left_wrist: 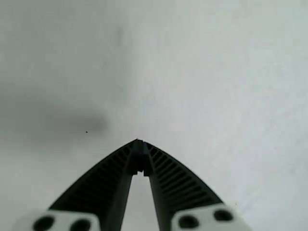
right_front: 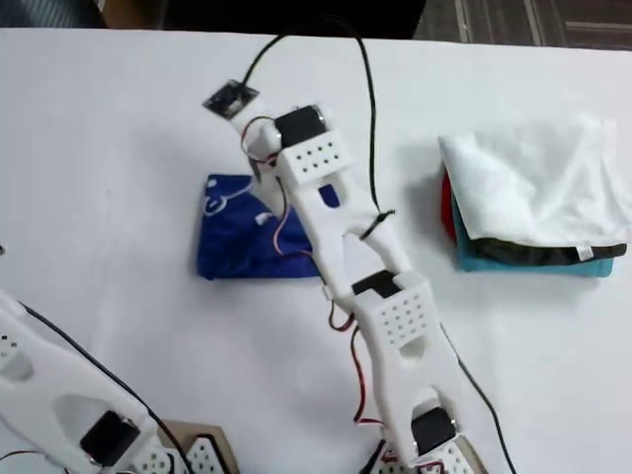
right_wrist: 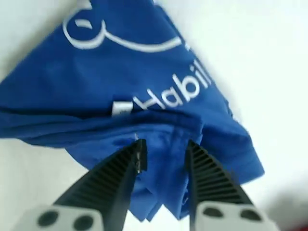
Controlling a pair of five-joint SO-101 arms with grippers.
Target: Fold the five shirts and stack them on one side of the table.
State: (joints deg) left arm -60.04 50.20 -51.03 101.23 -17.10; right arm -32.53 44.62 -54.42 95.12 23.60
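A folded blue shirt (right_front: 242, 237) with white print lies left of the table's middle. My right arm reaches over it from the front. The right gripper (right_wrist: 165, 147) is open, its fingers (right_wrist: 130, 161) just above the shirt's (right_wrist: 120, 82) bunched edge, with nothing held. At the right side stands a stack of folded shirts: a white one (right_front: 538, 183) on top, a dark one and a teal one (right_front: 533, 265) under it, and a red edge (right_front: 446, 212) at its left. My left arm (right_front: 59, 395) rests at the front left corner, its gripper (left_wrist: 138, 143) shut over bare table.
The white table (right_front: 118, 148) has free room at the left and the back. A black cable (right_front: 370, 109) loops from the right arm toward the far edge, and the arm's small black camera board (right_front: 231, 98) juts out behind the blue shirt.
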